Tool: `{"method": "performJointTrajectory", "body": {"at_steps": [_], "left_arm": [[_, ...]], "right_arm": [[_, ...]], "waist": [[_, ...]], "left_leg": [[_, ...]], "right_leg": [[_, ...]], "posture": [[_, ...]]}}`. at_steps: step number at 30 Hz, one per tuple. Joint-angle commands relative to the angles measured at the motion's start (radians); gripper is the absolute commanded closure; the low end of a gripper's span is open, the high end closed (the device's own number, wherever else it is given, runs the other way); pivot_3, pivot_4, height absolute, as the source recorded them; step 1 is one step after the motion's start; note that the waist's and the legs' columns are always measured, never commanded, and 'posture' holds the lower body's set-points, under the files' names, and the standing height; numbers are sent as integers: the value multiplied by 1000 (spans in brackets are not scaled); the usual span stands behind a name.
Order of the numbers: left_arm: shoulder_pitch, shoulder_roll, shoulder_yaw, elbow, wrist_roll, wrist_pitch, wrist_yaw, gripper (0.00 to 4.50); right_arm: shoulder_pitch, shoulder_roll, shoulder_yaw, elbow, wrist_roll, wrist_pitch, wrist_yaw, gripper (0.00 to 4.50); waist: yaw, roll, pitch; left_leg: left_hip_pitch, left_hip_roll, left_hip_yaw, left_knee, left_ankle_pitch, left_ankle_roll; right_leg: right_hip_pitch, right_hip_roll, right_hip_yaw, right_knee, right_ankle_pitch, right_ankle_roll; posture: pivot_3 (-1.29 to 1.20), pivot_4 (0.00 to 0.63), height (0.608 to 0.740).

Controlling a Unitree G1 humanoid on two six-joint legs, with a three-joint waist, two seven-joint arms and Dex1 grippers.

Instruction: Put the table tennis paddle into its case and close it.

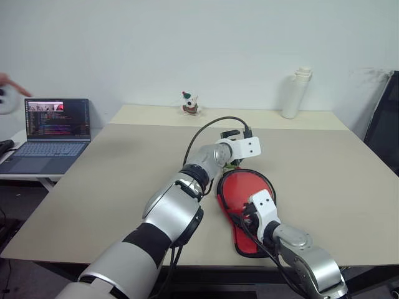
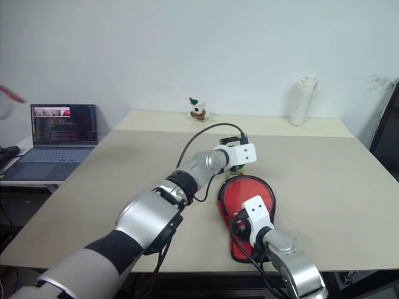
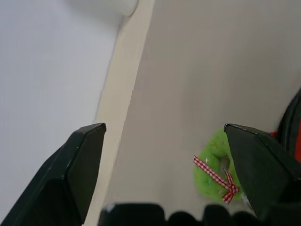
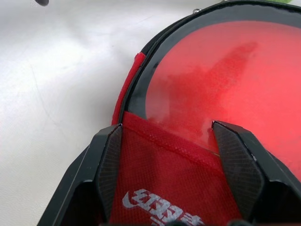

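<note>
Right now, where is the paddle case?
The case lies on the table near its front edge, right of centre in the head views, between the left gripper and the right gripper.

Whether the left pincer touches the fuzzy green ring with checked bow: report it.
Cannot tell: in left wrist view a left pincer finger covers part of the green ring.

Soft, even indoor light; the tabletop (image 1: 324,180) shows only faint shadows. A hazy white sheen lies on the table tennis paddle (image 4: 244,89). A person's hand (image 1: 11,87) blurs at far left.
</note>
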Motion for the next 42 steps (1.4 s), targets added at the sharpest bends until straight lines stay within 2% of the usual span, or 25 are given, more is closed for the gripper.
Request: {"method": "performJointTrajectory", "body": {"at_steps": [1, 8, 10, 13, 15, 21, 25, 30, 36, 42], "left_arm": [[-25, 65, 130, -64, -145, -46, -118, 20], [51, 201, 352, -122, -409, -45, -415, 20], [106, 256, 411, -171, -499, -12, -552, 20], [215, 319, 447, -302, -600, 57, -731, 0], [296, 336, 443, -428, -643, 124, -782, 0], [663, 380, 422, -1072, -821, 516, -805, 0], [786, 397, 415, -1275, -864, 643, -740, 0], [810, 410, 409, -1340, -888, 689, -683, 0], [805, 421, 397, -1339, -897, 681, -665, 0], [812, 417, 378, -1347, -904, 671, -648, 0]], "right_arm": [[38, 13, -38, -35, 108, 51, 64, 1230], [6, 12, -131, -159, 246, 58, 99, 1230], [-30, 12, -187, -169, 289, 69, 90, 1230], [-76, 3, -263, -168, 353, 76, 93, 668], [-96, -14, -305, -153, 386, 77, 100, 19], [-117, -105, -431, -44, 370, 14, 77, 19], [-116, -160, -450, 113, 295, -99, 74, 19], [-164, -180, -427, 340, 218, -231, 80, 19], [-265, -113, -378, 590, 195, -326, 109, 19], [-290, -88, -345, 647, 186, -356, 150, 19]], "waist": [[0, 2, 3], [-1, 7, 12], [-3, 8, 12], [-5, 8, 12], [-6, 8, 13], [1, 9, 13], [7, 9, 13], [4, 10, 14], [-7, 10, 14], [-18, 11, 14]], "left_leg": [[0, 0, 0, 0, 0, 0], [-8, -2, 1, -1, 0, -1], [-13, -2, 1, 0, 0, -1], [-16, -2, 1, 1, 0, -1], [-16, -2, 0, 1, 0, -1], [-17, -3, -1, 2, 0, -1], [-16, -3, -2, 3, 0, -1], [-13, -2, 1, 3, 2, 1], [-11, -1, 3, 3, 3, 1], [-11, -2, 2, 2, 3, 0]], "right_leg": [[0, 0, 0, 0, 0, 0], [-9, 1, 1, 2, 1, -2], [-14, 0, 2, 3, 3, -5], [-16, 0, 1, 3, 4, -5], [-16, 0, 1, 3, 4, -6], [-15, -1, 2, 3, 4, -6], [-15, -1, 1, 4, 5, -7], [-14, 1, 3, 5, 5, -8], [-13, 1, 4, 5, 5, -8], [-12, 1, 4, 5, 5, -8]], "posture": [[0, 150, 740], [0, 150, 740], [0, 150, 740], [0, 150, 740], [0, 150, 740], [0, 150, 740], [0, 150, 740], [0, 150, 740], [0, 150, 740], [0, 150, 740]]}}
